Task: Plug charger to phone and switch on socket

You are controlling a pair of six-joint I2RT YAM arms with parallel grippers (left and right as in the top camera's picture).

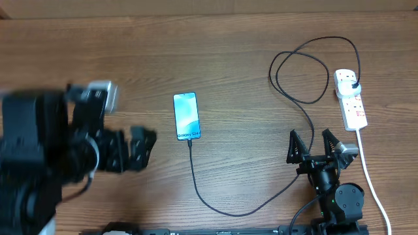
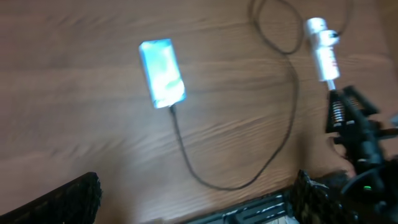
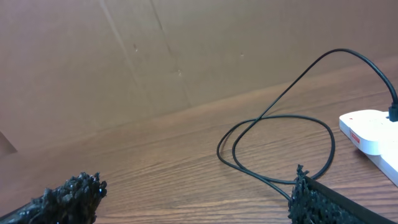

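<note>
I see a wood-grain counter carrying the phone, the white socket and the charger — its cable loops between them.

Soft, even light lies over the table, warm and fairly bright, with only faint shadows. The phone screen glows pale. At the left the left arm smears with motion; the left wrist view is blurred throughout, the right wrist view shows the charger sharply

The phone lies left of the socket, the charger plugged into the socket.
</note>
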